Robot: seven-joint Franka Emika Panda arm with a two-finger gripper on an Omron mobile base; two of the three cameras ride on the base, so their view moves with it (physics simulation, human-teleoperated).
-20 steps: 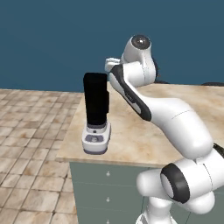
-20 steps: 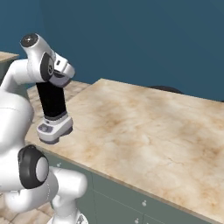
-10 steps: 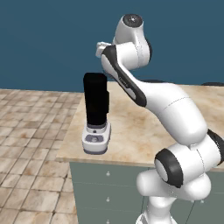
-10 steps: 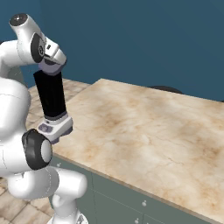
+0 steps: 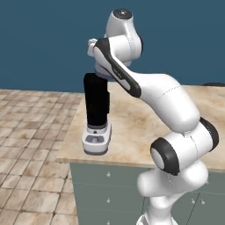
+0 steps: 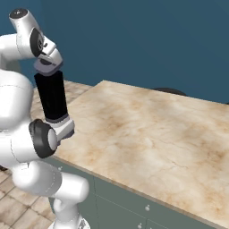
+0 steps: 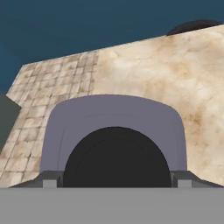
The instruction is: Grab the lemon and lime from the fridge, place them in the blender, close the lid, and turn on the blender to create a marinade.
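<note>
The blender (image 5: pixel 96 105) is a tall black jar on a pale base, standing at the left corner of the marble counter (image 6: pixel 147 129). In the right base view my gripper (image 6: pixel 46 65) hangs right over the blender (image 6: pixel 53 96), with the grey lid (image 6: pixel 48 69) level with the jar's top. In the hand view the lid (image 7: pixel 113 127), with its black centre, sits between my gripper's (image 7: pixel 113 181) two fingertips, which are shut on its sides. Whether the lid rests on the jar I cannot tell. The lemon, the lime and the fridge are out of view.
Teal-green drawers (image 5: pixel 110 189) run under the counter. Tiled floor (image 5: pixel 26 145) lies to the left of it. A dark round object (image 6: pixel 167 91) sits at the counter's far edge. A dark blue wall stands behind.
The arm's elbow and shoulder have swung upward. The hand with the lid has shifted slightly left to over the jar's top. The blender has not moved.
</note>
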